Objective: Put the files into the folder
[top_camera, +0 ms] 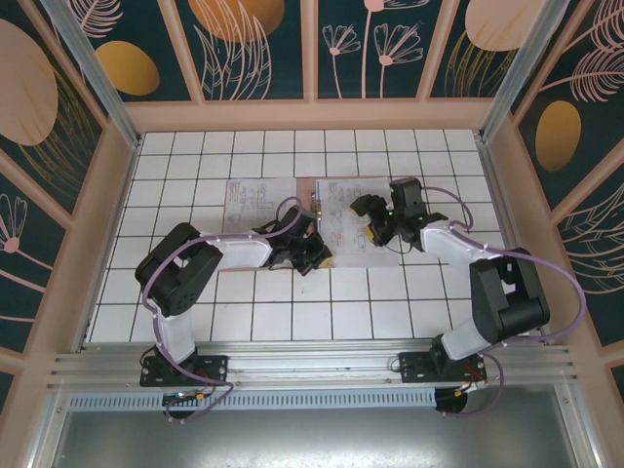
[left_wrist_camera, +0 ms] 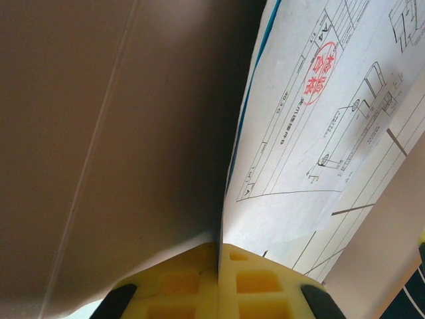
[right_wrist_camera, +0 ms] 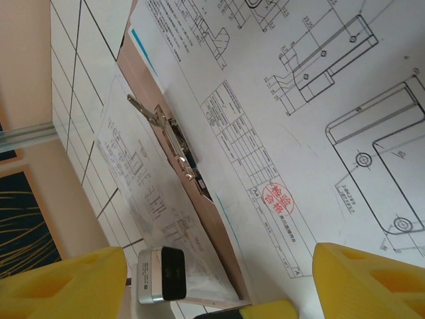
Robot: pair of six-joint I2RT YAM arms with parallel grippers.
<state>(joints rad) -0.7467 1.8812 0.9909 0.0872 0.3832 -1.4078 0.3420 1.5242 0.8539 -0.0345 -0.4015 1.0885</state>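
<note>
From above, the left claw (top_camera: 304, 252) sits low at the near left corner of the printed files (top_camera: 356, 219). The right claw (top_camera: 388, 216) hangs over their right half. Another drawing sheet (top_camera: 258, 205) lies flat on the folder's open left cover, just beyond and left of the left claw.

At the left wrist, our yellow fingers (left_wrist_camera: 252, 279) are pressed together, pinching the printed sheets by their edge. Brown card runs off to the claw's left and a stamped white drawing to its right, with the edge of the teal sheet (left_wrist_camera: 257, 66) between them. We cannot tell whether the folder is caught in the pinch too.

At the right wrist, the claw is spread wide and empty, hovering just above the stamped drawing. The folder's metal fastener (right_wrist_camera: 166, 133) lies ahead and to its left.

We judge the step in hand is seating the stack against the spine. We should hold the pinch steady, lower the right claw flat, and nudge the sheets gently toward the fastener so nothing buckles or slips out.
</note>
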